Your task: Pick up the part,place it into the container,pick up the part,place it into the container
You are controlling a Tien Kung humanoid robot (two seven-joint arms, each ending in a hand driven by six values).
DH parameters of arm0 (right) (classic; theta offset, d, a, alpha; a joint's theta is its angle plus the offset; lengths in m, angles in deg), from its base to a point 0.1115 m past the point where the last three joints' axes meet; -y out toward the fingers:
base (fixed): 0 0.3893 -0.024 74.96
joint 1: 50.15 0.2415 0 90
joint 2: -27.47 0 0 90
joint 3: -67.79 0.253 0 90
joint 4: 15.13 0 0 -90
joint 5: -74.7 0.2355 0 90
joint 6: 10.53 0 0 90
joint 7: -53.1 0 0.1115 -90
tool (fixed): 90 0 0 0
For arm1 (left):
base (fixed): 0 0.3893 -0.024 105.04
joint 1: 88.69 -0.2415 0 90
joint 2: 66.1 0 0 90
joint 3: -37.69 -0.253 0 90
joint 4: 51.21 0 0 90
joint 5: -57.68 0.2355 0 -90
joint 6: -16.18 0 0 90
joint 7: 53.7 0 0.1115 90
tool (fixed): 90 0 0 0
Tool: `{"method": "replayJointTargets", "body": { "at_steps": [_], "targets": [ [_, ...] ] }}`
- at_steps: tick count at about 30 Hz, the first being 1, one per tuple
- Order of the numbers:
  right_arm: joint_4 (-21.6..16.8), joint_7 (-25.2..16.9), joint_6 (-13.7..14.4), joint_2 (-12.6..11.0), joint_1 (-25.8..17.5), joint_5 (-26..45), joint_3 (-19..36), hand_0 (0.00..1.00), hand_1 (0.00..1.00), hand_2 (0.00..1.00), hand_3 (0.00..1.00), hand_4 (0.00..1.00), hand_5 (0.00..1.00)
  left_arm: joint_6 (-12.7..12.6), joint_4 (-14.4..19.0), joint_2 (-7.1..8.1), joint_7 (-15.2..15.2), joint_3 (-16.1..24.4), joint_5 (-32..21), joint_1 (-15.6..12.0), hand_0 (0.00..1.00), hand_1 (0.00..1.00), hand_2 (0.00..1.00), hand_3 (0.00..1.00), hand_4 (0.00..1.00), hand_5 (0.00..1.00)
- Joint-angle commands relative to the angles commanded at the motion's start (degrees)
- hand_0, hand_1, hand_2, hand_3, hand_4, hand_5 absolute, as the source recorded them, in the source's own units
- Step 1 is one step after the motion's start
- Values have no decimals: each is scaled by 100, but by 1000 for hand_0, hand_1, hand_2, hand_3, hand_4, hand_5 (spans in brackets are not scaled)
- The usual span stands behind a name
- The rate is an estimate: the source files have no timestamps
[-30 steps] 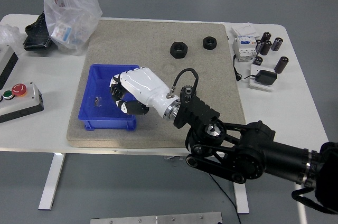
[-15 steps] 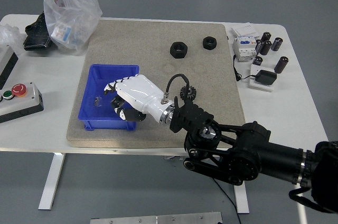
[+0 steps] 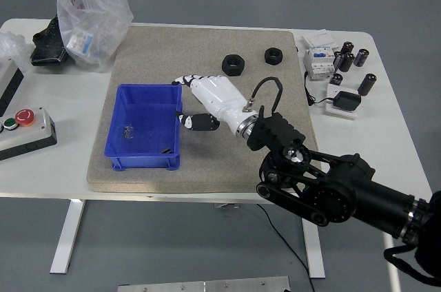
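Note:
A blue bin (image 3: 141, 91) sits on the beige mat's left part. A small metal part (image 3: 127, 131) lies on its floor, and a small dark piece (image 3: 167, 151) lies by its near right corner. Two black hex nuts (image 3: 233, 65) (image 3: 273, 55) lie on the mat at the back right. My right hand (image 3: 185, 102), white with black fingertips, hovers just right of the bin's right wall. Its fingers are spread and hold nothing. The left arm is out of view.
A clear plastic bag (image 3: 93, 13) and a black object (image 3: 48, 44) lie at the back left. A control box with a red button (image 3: 25, 129) is at the left edge. Black capacitors (image 3: 353, 58), a white module (image 3: 318, 61) and a black adapter (image 3: 346, 102) lie at the right.
My right hand has come out of the bin, moved right and back, and its fingers have spread open. A small dark piece now shows in the bin's near right corner.

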Motion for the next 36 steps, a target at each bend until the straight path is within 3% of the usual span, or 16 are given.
{"method": "replayJointTargets", "body": {
  "at_steps": [1, 2, 7, 8, 18, 25, 26, 31, 32, 36],
  "targets": [
    [58, 74, -90, -67, 3, -93, 179, 293, 626, 807, 835, 809, 417, 0, 0, 2, 2, 10, 11, -3, 677, 624, 594, 657, 629, 234],
    [137, 141, -198, -131, -9, -190, 357, 294, 629, 835, 872, 991, 546, 0, 0, 3, 2, 18, 20, -4, 677, 624, 594, 658, 629, 234],
    [357, 180, -449, -267, -176, -409, 961, 294, 629, 835, 872, 991, 546, 5, 0, -3, -14, 1, 17, 15, 677, 624, 594, 658, 629, 234],
    [372, 176, -482, -286, -218, -427, 1070, 295, 632, 816, 867, 998, 727, 6, 0, -4, -17, -3, 17, 18, 676, 624, 594, 658, 630, 234],
    [359, 307, -930, -405, -522, -298, 887, 302, 633, 816, 868, 998, 765, 19, 0, -12, -8, 26, 80, 19, 676, 624, 594, 651, 629, 234],
    [480, 278, -1050, -383, -557, -136, 479, 301, 629, 794, 846, 998, 767, 24, 0, -14, -5, 29, 97, 15, 676, 624, 594, 646, 630, 233],
    [507, 296, -1058, -372, -553, -133, 414, 299, 611, 732, 828, 998, 613, 24, 0, -14, -6, 27, 95, 16, 676, 624, 594, 645, 630, 233],
    [599, 387, -1108, -339, -537, -168, 245, 299, 611, 732, 828, 998, 613, 29, 0, -15, -5, 13, 86, 19, 676, 624, 594, 645, 630, 233],
    [609, 398, -1111, -336, -534, -174, 231, 270, 544, 585, 675, 486, 221, 31, 0, -16, -3, 12, 86, 18, 677, 624, 594, 637, 629, 233],
    [631, 421, -1054, -329, -527, -203, 191, 270, 544, 585, 675, 486, 221, 41, 0, -15, 4, 6, 87, 18, 677, 624, 594, 637, 629, 233]
  ]
}}
